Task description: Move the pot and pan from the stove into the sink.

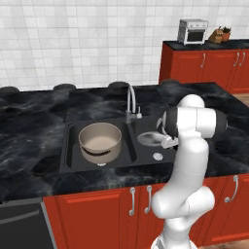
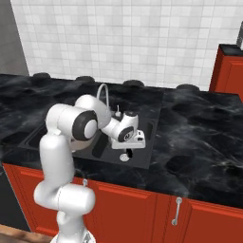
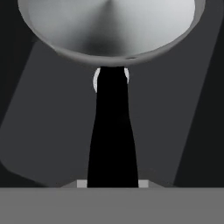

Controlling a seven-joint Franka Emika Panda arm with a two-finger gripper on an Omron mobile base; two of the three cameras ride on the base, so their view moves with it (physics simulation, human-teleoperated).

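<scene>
The beige-grey pot (image 1: 99, 138) stands upright in the left basin of the black sink (image 1: 70, 148). Over the right basin, my gripper (image 1: 165, 142) holds the shiny silver pan (image 1: 148, 138) by its straight black handle. In the hand view the handle (image 3: 112, 131) runs from my shut gripper (image 3: 112, 183) up to the pan bowl (image 3: 113, 30), with the dark basin floor beneath. From the right base view, my gripper (image 2: 135, 142) hangs low over the sink (image 2: 142, 163), and the pan is hidden behind the hand. The stove is out of view.
The tall curved faucet (image 1: 130, 99) rises behind the divider between the basins, close to my wrist. A drain (image 1: 157, 156) lies in the right basin. Black marbled counter surrounds the sink. A toaster oven (image 1: 193, 31) sits on the far red cabinets.
</scene>
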